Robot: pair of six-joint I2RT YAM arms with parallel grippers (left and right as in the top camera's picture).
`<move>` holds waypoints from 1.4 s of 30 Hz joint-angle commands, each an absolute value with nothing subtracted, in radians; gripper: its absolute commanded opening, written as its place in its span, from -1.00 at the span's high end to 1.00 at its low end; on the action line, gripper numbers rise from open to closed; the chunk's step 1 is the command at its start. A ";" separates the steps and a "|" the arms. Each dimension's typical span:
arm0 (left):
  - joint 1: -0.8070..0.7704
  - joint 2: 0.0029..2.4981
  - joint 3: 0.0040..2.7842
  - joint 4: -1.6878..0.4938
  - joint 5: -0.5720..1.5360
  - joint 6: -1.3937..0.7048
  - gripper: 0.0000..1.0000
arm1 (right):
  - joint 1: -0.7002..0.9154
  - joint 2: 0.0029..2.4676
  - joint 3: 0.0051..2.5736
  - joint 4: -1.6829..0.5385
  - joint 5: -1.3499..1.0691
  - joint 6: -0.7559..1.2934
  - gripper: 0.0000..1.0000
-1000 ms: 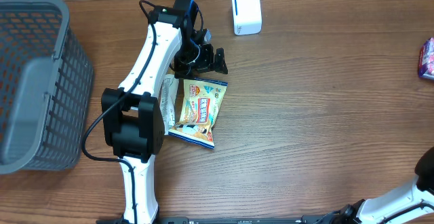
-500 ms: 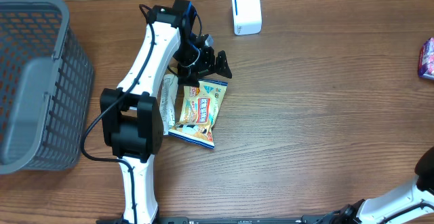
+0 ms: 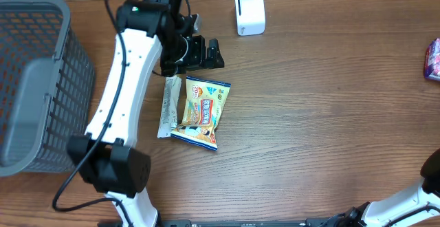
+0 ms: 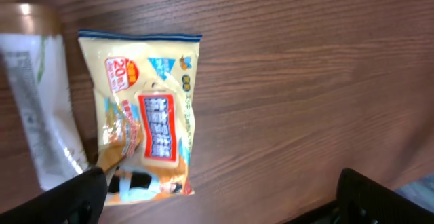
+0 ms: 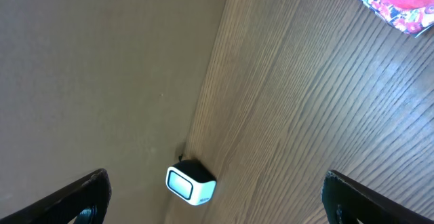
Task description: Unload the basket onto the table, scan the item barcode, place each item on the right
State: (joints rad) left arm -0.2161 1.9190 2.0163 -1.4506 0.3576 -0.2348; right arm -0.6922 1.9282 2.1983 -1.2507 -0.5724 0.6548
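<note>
Snack packet (image 3: 201,110) flat on open table (image 3: 316,124), sachet (image 3: 166,106) alongside, left end effector (image 3: 205,53) wide near its top edge

Red "20" on the yellow snack packet (image 4: 144,115); rest illegible.

Snack packet (image 3: 201,111): yellow, red label panel, blue strip along one seam.
Slim sachet (image 3: 167,106): white and silver, brown end.
Scanner (image 3: 249,11): white, pale window with dark outline.
Basket (image 3: 34,82): grey lattice.
Table (image 3: 330,117): brown wood grain.
Right-edge packet (image 3: 432,58): red-pink, dark patterned border.
Left arm (image 3: 127,76): white links, black joints.
</note>
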 commanded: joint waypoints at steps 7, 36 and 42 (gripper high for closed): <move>-0.222 1.903 2.027 -1.517 0.197 -0.286 -0.99 | -0.693 1.926 2.198 -1.251 -0.578 0.654 -1.00; -0.143 1.850 2.027 -1.643 0.009 -0.329 -0.99 | -0.693 1.926 2.198 -1.251 -0.578 0.654 -1.00; -0.085 1.851 1.989 -1.581 0.192 -0.227 -0.99 | -0.693 1.926 2.198 -1.251 -0.578 0.654 -1.00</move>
